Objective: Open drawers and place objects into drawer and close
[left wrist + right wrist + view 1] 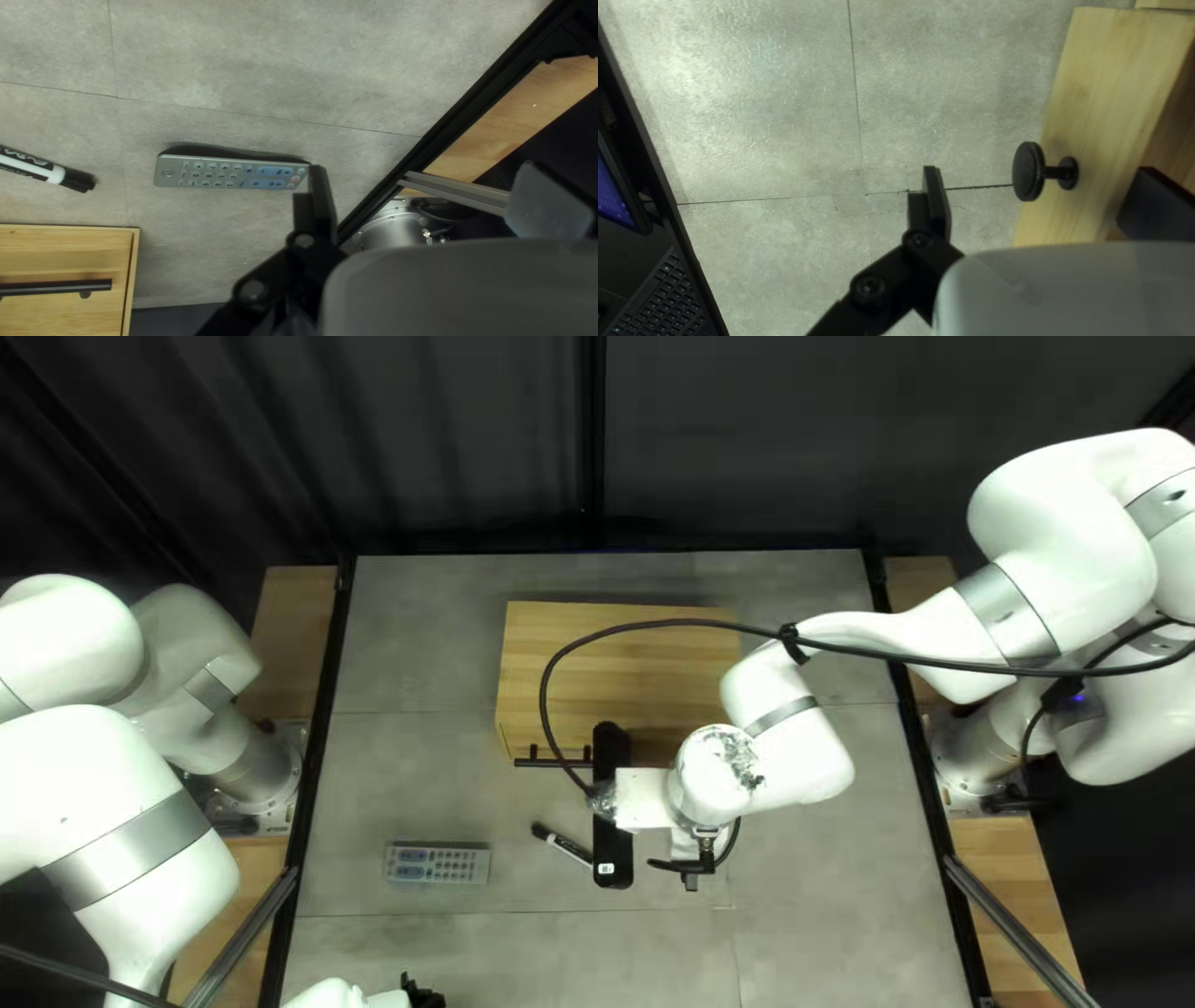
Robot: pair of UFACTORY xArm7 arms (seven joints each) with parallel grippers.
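My right gripper [613,834] is over the front of the wooden drawer box [535,666], its fingertips hidden in the top left view. In the right wrist view this gripper [1038,186] stands open, a round black knob [1027,171] on a wooden front [1095,93] between its spread fingers. My left gripper [423,996] shows at the near edge; in its wrist view this gripper [427,183] is open and empty, one finger beside the end of the grey remote [230,174]. A black-and-white marker [567,844] lies between remote and right gripper. The bar handle [56,287] is on the box front.
A laptop [660,292] is beyond the table's near edge in the right wrist view. Black rails [318,747] border the table. The right forearm and its cable [672,624] cross above the box and hide its right part.
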